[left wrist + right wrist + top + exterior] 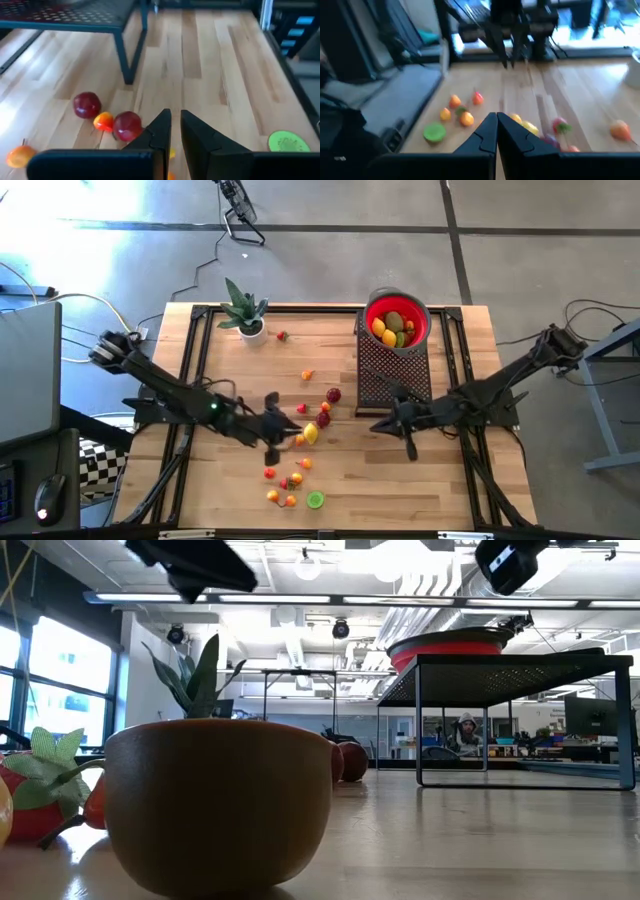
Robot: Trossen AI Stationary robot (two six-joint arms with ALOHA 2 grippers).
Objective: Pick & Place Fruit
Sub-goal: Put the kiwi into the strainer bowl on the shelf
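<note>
Left tool [285, 432] is hung nearly clenched, empty, over scattered fruit [310, 433]; right tool [393, 423] is clenched, empty.

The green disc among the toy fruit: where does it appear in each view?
High view: green disc near the bottom edge, below the scattered fruit.
Low view: large in front, left of centre, its brown rounded side showing.
Left wrist view: far right, on bare wood.
Right wrist view: lower left.
Shared landmark: black mesh rack, seen in all but the right wrist view.
</note>
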